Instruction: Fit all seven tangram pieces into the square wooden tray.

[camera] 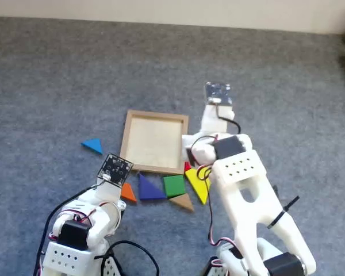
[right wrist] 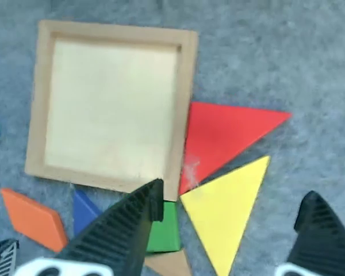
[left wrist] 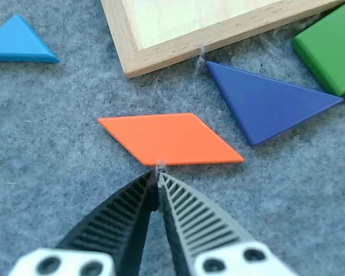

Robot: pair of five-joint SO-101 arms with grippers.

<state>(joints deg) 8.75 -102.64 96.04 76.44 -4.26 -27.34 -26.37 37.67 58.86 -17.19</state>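
Lying flat on the grey felt worktop (camera: 57, 75), the square wooden tray (camera: 158, 115) sits near the middle of the high view, its sides turned slightly off the picture's edges, and all seven pieces rest on the felt outside it. The orange parallelogram (left wrist: 169, 138) lies just off the tray's near left corner, its long axis crosswise to the left claw (left wrist: 157, 178). That claw's ribbed fingers are pressed together, with their tips right at the parallelogram's near long edge. Just beside it, the dark blue triangle (left wrist: 264, 100) has one corner close to the tray's near rim. The green square (camera: 173, 185) comes next along that rim, with the tan triangle (camera: 183, 201) just nearer the arms. The red triangle (right wrist: 224, 135) has one side along the tray's right outer wall, its sharp tip pointing away from the tray. The yellow triangle (right wrist: 224, 213) lies just beside the red one's long edge, one point aimed towards the arms. The right claw (right wrist: 233, 198) hangs over the yellow triangle with its fingers spread wide. The light blue triangle (camera: 93, 145) lies alone, well apart on the tray's left. A pale strip (camera: 172, 11) borders the felt's far edge.
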